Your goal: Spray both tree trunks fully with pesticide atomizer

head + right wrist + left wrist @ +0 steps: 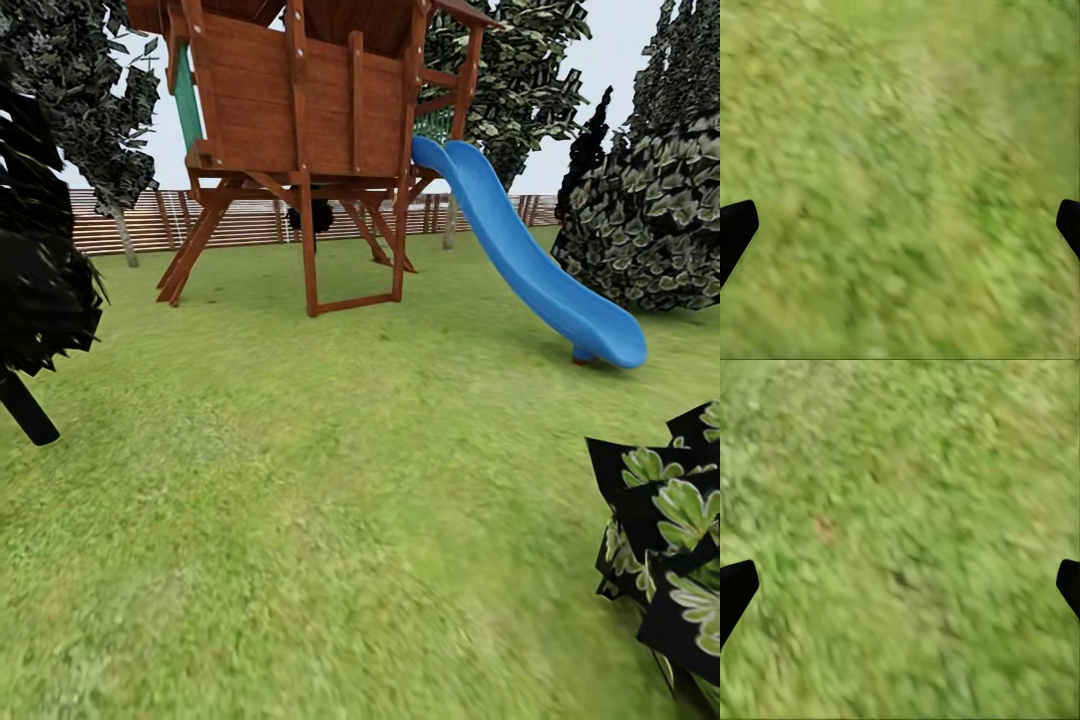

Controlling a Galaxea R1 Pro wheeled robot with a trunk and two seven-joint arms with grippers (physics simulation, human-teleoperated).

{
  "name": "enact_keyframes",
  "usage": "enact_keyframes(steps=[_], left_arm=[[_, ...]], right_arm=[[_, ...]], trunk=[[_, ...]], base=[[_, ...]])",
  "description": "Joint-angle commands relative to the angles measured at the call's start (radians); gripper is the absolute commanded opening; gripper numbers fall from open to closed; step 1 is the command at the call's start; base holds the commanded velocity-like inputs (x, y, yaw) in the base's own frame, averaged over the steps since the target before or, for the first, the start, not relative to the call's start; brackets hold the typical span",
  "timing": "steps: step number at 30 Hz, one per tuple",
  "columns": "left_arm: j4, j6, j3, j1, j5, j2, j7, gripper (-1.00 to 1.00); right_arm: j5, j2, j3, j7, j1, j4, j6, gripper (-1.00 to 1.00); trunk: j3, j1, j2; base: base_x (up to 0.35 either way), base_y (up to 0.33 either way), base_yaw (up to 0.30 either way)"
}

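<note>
The pesticide atomizer and the paved floor are out of view. I am in the garden, over green lawn (pixel 330 480). Two tall trees with dark jagged foliage stand far back by the fence, one on the left (pixel 90 90) with a thin pale trunk (pixel 126 240), the other (pixel 520 80) behind the slide. My left gripper (pixel 900 592) hangs open over blurred grass, with its dark fingertips (pixel 735 589) wide apart and nothing between them. My right gripper (pixel 900 232) is open over grass in the same way, and its fingertips (pixel 735 229) are also far apart.
A wooden play tower (pixel 300 120) with a blue slide (pixel 530 260) stands ahead. Behind it runs a slatted fence (pixel 240 220). A big dark bush (pixel 650 220) is at the right. A leafy plant (pixel 670 560) is close at my right, and dark foliage (pixel 40 280) close at my left.
</note>
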Motion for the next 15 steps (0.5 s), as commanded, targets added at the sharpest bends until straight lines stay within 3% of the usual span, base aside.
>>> enact_keyframes(steps=[1, 15], left_arm=[[0.001, -0.003, 0.0, -0.001, 0.004, 0.0, 0.001, 1.0], [0.001, -0.003, 0.0, -0.001, 0.004, 0.0, 0.0, 1.0]], right_arm=[[0.007, 0.0, -0.003, 0.0, -0.001, 0.001, -0.003, 1.0], [0.005, 0.0, -0.003, 0.0, -0.001, -0.001, -0.003, 1.0]], trunk=[[-0.001, 0.0, 0.0], [-0.001, 0.0, 0.0]], base=[[0.339, 0.0, 0.0], [0.339, 0.0, 0.0]])
